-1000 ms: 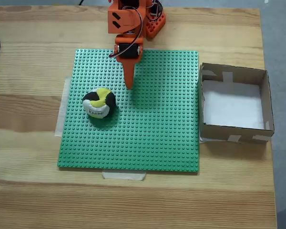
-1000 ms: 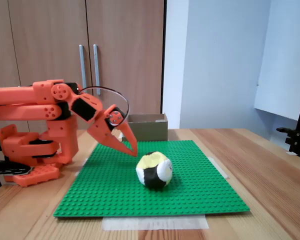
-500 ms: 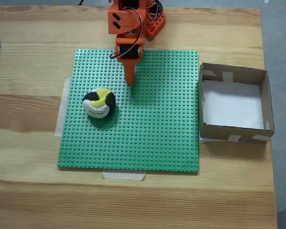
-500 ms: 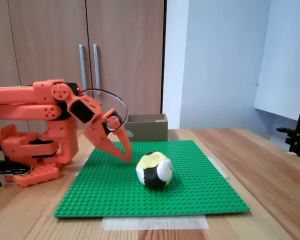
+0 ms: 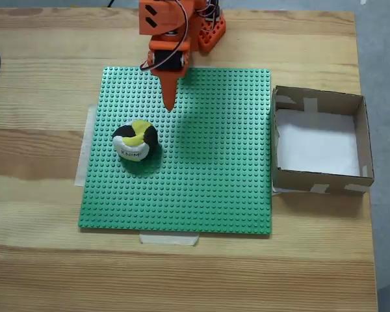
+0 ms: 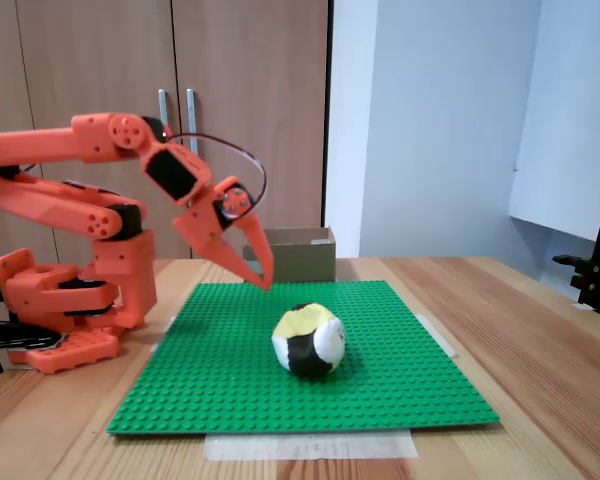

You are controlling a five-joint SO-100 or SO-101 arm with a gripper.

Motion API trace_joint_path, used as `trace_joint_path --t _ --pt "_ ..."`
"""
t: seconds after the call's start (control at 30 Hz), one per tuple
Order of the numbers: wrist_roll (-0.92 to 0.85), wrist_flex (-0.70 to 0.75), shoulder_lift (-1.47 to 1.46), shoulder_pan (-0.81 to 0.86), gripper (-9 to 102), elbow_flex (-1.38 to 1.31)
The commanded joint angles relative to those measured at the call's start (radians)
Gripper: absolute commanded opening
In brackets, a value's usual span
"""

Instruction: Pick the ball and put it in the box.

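Office-like room: wooden cupboards, wooden table.

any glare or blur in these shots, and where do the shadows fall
No glare in either fixed view. From above, the ball is sharp, and a soft shadow darkens the green baseplate right of the gripper. Side on, the gripper looks slightly soft.

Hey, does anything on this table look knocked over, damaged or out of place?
Nothing stands out. The ball sits on the green studded mat, apart from the tool held above it. The box stands upright beside the mat, patched with pale tape but intact, nothing in it.
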Motion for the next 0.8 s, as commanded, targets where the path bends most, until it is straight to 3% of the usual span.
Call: trace_joint_path --t 0.0,0.3,0.77 --pt "0.021 0.023 -0.101 0.017 -1 -0.155" --pt "0.023 0.137 -0.356 0.058 -1 -0.419" --pt "-0.012 0.238 -0.595 0.164 1 -0.584"
